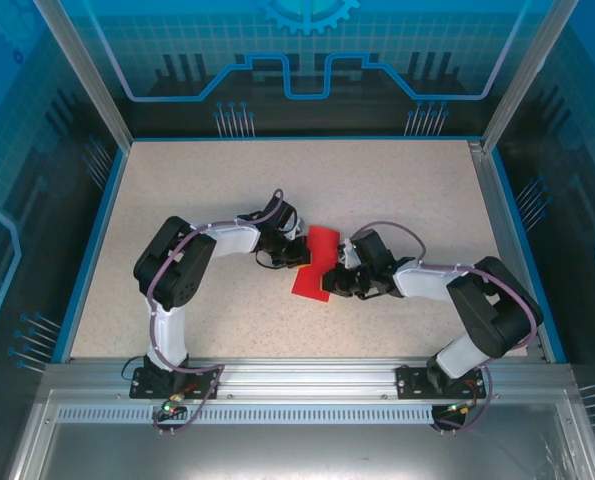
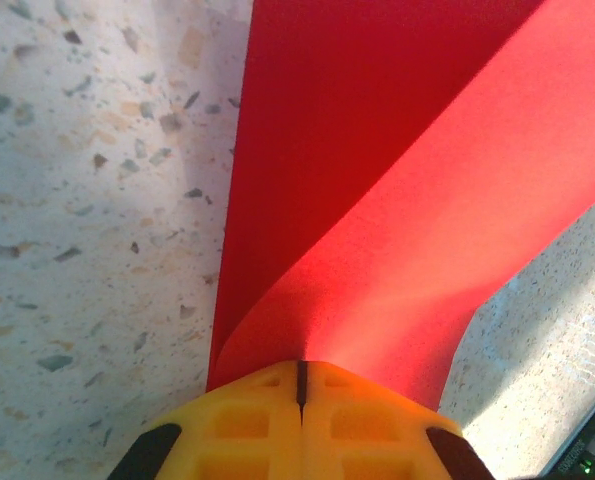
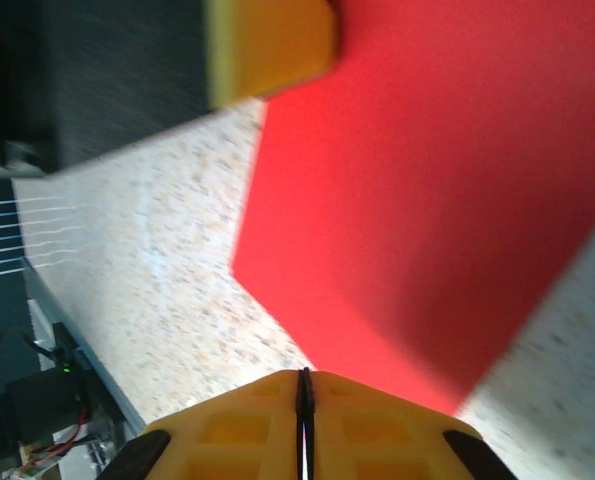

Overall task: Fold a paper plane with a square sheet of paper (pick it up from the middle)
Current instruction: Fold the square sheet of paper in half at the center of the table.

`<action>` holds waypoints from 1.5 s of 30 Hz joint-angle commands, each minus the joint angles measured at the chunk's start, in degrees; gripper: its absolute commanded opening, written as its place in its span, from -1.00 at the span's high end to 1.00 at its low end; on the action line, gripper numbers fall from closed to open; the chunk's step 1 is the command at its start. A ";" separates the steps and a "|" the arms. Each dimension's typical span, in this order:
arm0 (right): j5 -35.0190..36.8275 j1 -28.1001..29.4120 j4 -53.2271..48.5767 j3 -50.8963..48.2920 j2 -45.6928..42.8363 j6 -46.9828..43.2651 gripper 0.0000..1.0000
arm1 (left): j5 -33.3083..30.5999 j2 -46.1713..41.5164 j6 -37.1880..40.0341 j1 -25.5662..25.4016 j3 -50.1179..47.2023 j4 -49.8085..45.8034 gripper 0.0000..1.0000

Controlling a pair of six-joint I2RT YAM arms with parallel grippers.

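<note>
Left wrist view: left gripper pinches the square sheet of paper mid-fold, right gripper moves over its other edge; next, probably lay the flap flat.

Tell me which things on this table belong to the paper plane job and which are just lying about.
Belonging to the job:
- red sheet of paper, one layer curling over
- left arm's fingers, shut on its edge
- right arm's fingers, slightly open near the opposite edge

Just there:
- speckled table
- metal rail along the near edge
- blue enclosure panels
</note>
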 commanded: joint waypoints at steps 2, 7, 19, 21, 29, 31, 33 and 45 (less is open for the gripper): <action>-1.38 -0.11 1.50 0.59 2.00 0.25 0.78 | -2.41 2.02 1.28 -0.64 -1.49 -3.96 1.00; -1.33 0.92 2.79 -2.66 3.33 0.28 0.78 | -2.24 2.13 1.28 -0.61 -1.25 -3.98 1.00; -0.82 -3.18 -0.71 -0.19 -1.58 -2.19 0.77 | -2.54 2.22 1.38 -0.63 -1.37 -4.16 1.00; -0.61 -5.19 -1.09 1.46 -2.34 -3.58 0.77 | -2.50 2.29 1.36 -0.58 -1.55 -4.06 1.00; -5.01 -11.63 2.81 6.87 7.68 -5.37 0.78 | -2.56 2.61 1.39 -0.56 -1.25 -4.16 1.00; -5.43 -11.85 2.74 8.21 9.96 -5.73 0.78 | -2.58 2.54 1.45 -0.64 -1.27 -4.25 1.00; -5.66 -11.79 2.96 8.90 11.42 -5.61 0.78 | -2.57 2.63 1.38 -0.53 -1.31 -4.17 1.00; -1.69 -12.48 -0.88 9.72 15.25 -7.72 0.76 | -2.85 3.09 1.54 -0.54 -1.16 -4.52 1.00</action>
